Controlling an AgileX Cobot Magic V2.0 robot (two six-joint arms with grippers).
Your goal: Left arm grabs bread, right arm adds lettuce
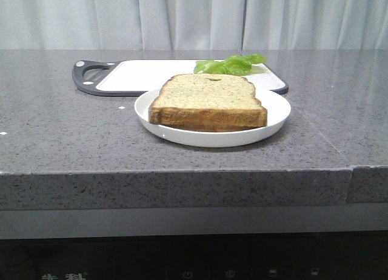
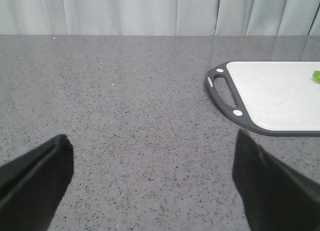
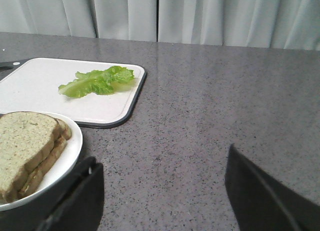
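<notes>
Bread on the plate, lettuce on the board, nothing grabbed yet.

The bread (image 1: 209,98) was stacked on a second slice in the white plate (image 1: 276,119) near the counter's (image 1: 54,140) front edge. The lettuce (image 1: 231,64) was left on the cutting board's (image 1: 136,76) right end, behind the plate. The left gripper (image 2: 152,183) and right gripper (image 3: 162,193) were both spread wide, nothing held.

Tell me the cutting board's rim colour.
Black rim around the white cutting board, clearest in the left wrist view.
</notes>
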